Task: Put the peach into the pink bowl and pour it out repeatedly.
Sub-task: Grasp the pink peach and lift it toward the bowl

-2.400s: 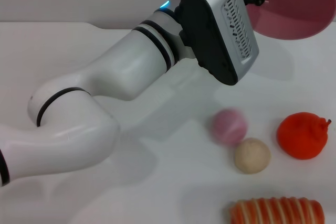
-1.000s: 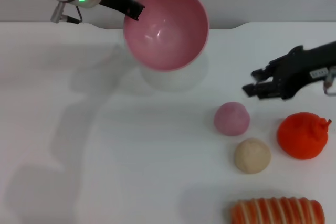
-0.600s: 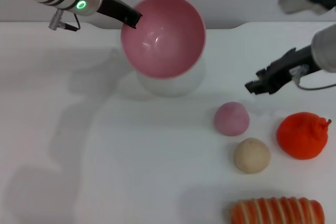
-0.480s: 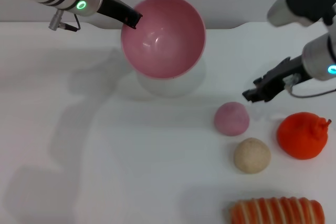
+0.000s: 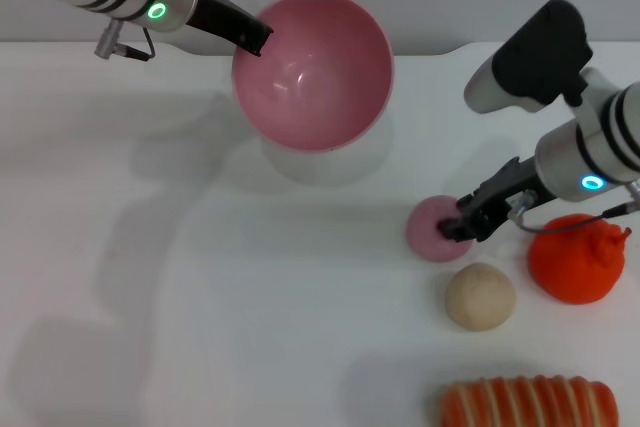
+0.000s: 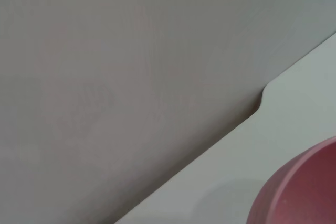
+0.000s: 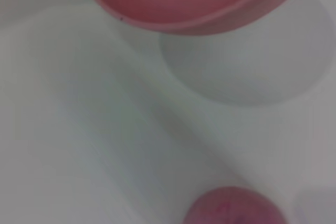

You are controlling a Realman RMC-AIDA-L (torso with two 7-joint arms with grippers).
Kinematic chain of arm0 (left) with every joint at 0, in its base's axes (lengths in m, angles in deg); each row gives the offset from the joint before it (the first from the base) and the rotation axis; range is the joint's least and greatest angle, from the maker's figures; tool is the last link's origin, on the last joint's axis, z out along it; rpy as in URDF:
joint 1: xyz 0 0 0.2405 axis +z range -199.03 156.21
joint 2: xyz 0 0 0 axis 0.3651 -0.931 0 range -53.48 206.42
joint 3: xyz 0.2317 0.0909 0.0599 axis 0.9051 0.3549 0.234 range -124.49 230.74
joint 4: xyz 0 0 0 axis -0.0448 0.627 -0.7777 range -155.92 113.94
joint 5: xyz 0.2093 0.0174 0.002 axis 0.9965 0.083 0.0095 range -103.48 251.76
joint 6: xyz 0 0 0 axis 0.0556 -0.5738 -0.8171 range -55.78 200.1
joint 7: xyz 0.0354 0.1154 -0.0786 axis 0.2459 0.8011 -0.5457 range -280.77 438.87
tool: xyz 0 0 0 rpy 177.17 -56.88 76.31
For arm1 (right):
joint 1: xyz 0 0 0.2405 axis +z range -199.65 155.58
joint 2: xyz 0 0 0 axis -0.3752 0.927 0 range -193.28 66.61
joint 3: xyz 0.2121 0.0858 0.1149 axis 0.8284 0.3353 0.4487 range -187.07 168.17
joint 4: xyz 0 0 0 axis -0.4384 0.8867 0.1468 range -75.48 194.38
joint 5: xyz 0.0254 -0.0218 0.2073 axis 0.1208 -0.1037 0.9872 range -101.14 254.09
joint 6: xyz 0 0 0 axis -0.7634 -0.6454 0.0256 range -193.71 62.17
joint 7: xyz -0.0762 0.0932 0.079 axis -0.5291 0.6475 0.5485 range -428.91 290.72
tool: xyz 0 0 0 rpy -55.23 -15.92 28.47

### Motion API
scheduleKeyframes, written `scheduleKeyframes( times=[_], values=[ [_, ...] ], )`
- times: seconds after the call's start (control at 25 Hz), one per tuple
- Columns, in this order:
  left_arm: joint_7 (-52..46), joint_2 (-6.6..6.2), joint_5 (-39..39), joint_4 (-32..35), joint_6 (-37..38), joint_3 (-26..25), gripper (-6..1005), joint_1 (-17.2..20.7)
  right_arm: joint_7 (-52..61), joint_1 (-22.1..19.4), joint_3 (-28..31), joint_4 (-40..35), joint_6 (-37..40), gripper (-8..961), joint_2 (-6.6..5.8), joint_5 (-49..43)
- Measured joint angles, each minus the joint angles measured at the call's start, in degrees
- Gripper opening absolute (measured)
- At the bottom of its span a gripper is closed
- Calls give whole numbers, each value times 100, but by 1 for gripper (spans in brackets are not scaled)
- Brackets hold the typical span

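The peach [image 5: 436, 228] lies on the white worktop [image 5: 250, 297], partly hidden by the right gripper [image 5: 468, 223], jaws indistinct. The pink bowl [image 5: 312, 70], lifted, tilts its mouth forward, rim clenched by the left gripper [image 5: 252, 35].

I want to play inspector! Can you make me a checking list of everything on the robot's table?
Surface: white table, bare on the robot's left.
Job's things: pink bowl held up, tilted, empty; peach on the table.
Clutter: beige ball, orange-red fruit, striped orange item.
Grippers: left gripper on the bowl's rim; right gripper at the peach.
Cables: thin cable by the right wrist.
Surroundings: grey wall.
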State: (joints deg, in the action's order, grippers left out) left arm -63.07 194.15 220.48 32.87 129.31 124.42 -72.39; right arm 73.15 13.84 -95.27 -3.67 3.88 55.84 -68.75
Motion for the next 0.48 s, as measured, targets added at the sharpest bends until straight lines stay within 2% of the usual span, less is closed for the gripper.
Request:
scheduleKeyframes(
  times=[0.2, 0.48],
  values=[
    [0, 9, -2, -4, 6, 34, 41, 3, 3, 59, -111, 327, -319, 331, 0, 87],
    [0, 9, -7, -7, 0, 78, 41, 46, -19, 65, -172, 351, -474, 234, 0, 95]
  ],
)
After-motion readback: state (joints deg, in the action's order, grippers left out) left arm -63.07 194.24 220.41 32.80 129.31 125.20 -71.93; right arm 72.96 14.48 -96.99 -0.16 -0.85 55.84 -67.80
